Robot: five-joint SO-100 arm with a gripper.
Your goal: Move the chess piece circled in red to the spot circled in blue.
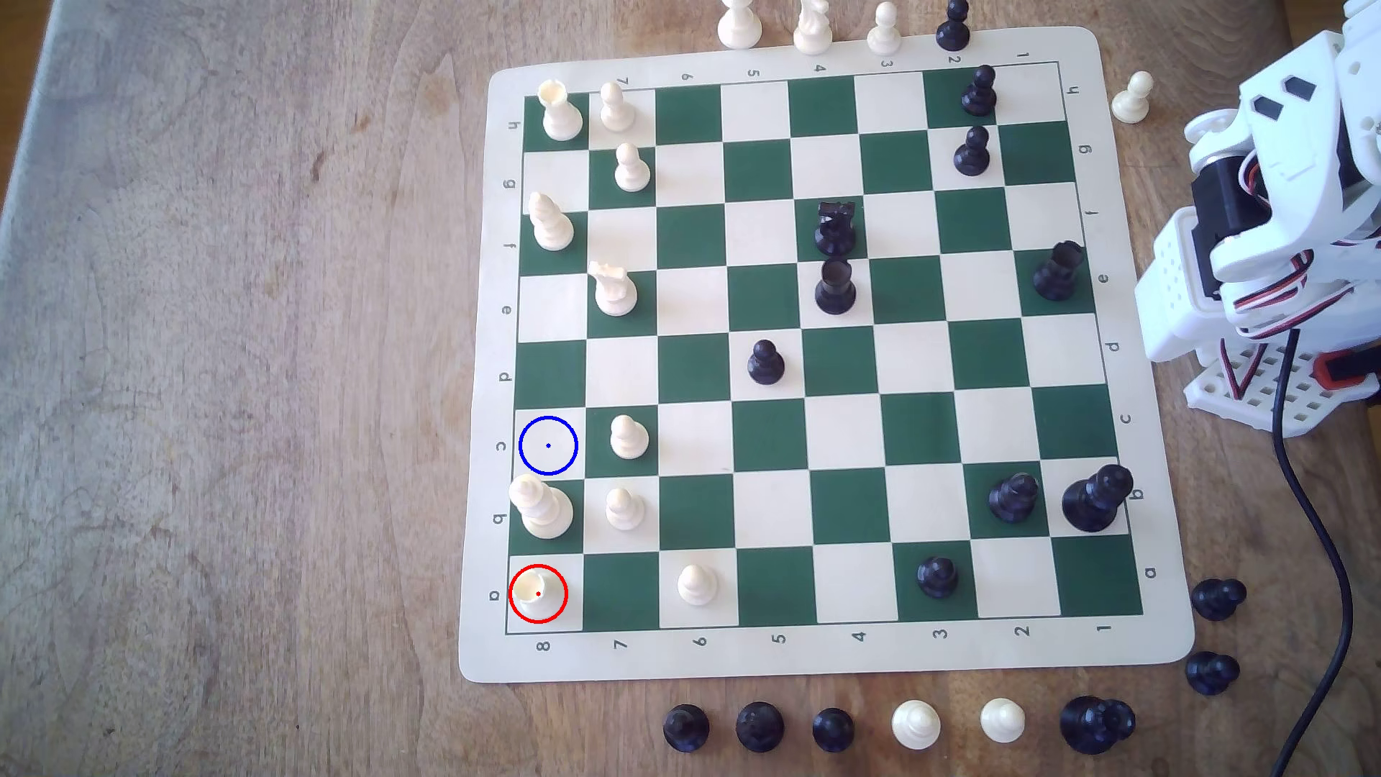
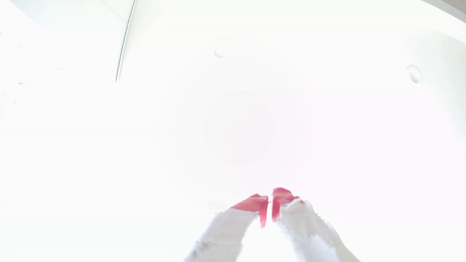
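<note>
We see the small cream-white plastic rook [image 1: 537, 594] upright on the red-ringed corner square at the exterior view's lower left, two squares from the blue-ringed cream square [image 1: 548, 445]. Our red-tipped white pincer [image 2: 269, 200], jaws nearly together and empty, is well apart from it.

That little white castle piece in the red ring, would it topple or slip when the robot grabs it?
The rook looks like smooth plastic, so probably light and a bit slippery. Its base flares wider than its stem, so it likely stands steadily, though a sideways nudge near the top might tip it.
</note>
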